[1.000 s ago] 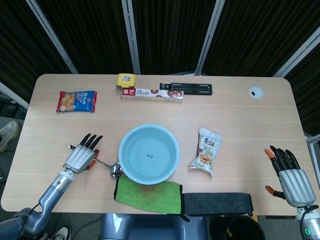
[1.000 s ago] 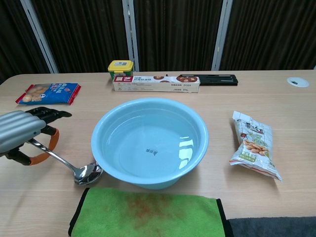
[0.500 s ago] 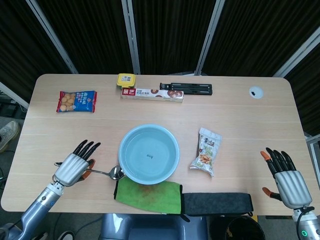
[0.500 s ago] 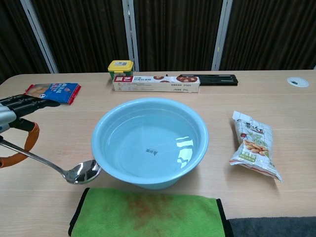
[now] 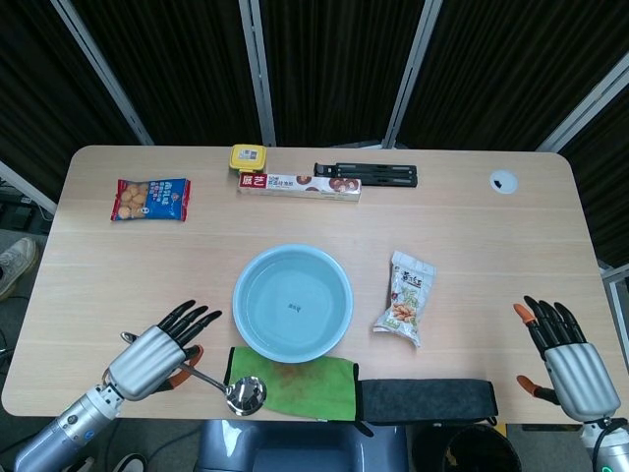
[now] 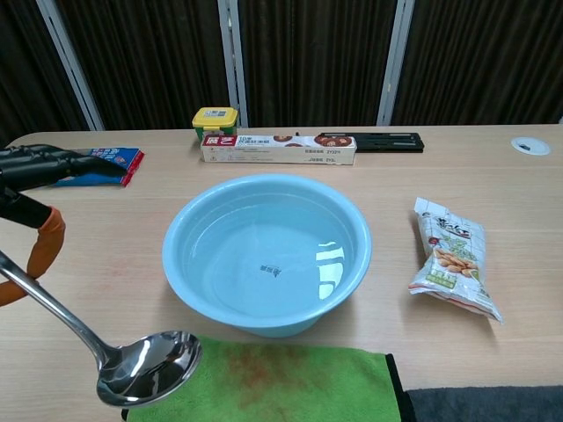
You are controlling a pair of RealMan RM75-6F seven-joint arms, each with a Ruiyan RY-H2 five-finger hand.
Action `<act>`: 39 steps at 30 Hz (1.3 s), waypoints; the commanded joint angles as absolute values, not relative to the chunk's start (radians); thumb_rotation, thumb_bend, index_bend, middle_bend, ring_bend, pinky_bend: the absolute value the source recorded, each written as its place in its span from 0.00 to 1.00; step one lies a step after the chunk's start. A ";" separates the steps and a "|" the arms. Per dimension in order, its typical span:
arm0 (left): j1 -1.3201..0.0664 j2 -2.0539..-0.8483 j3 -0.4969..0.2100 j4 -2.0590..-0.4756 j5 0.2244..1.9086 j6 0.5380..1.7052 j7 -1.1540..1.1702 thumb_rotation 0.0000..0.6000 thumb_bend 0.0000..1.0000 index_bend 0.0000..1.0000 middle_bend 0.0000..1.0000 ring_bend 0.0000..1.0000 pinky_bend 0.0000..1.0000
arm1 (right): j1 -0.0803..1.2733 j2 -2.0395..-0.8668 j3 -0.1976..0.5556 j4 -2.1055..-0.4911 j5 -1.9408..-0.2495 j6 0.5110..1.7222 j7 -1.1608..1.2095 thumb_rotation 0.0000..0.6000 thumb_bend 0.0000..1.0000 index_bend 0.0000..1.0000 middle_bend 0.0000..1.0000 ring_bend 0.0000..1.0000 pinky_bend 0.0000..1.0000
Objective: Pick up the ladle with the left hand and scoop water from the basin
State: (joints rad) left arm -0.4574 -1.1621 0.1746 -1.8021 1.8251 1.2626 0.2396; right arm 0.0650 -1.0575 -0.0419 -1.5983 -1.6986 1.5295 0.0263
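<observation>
We see the shiny steel ladle (image 5: 239, 393), its bowl over the green cloth (image 5: 300, 383) at the basin's (image 5: 292, 301) seven o'clock. Our left hand (image 5: 155, 353) grips its handle, fingertips extended. Our right hand (image 5: 568, 351) hovers, fingers apart, holding nothing.

Pale blue basin (image 5: 292, 314), shiny silver ladle (image 5: 244, 394), green cloth (image 5: 293, 385) stained brown.

Chest view cuts off most of my left hand (image 6: 35, 189) and the ladle (image 6: 114, 356) handle top.
</observation>
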 commanded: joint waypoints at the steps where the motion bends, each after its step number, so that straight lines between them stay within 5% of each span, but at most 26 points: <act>1: -0.481 -1.151 0.137 -1.834 1.806 1.234 0.257 1.00 0.44 0.66 0.00 0.00 0.00 | 0.060 -1.051 -0.044 -1.592 -1.702 1.538 0.044 1.00 0.00 0.00 0.00 0.00 0.00; 21: -0.645 -1.355 -0.105 -1.710 1.484 1.008 0.427 1.00 0.47 0.71 0.00 0.00 0.00 | 0.083 -1.016 -0.028 -1.575 -1.663 1.501 0.158 1.00 0.00 0.00 0.00 0.00 0.00; 39: -0.761 -1.580 -0.140 -1.450 1.350 0.881 0.398 1.00 0.46 0.73 0.00 0.00 0.00 | 0.102 -1.004 -0.022 -1.564 -1.642 1.463 0.196 1.00 0.00 0.00 0.00 0.00 0.00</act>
State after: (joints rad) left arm -0.7572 -1.5723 -0.1415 -1.4593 1.3544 0.8841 0.4043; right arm 0.1015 -1.0040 -0.0221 -1.5644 -1.6419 1.4629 0.1963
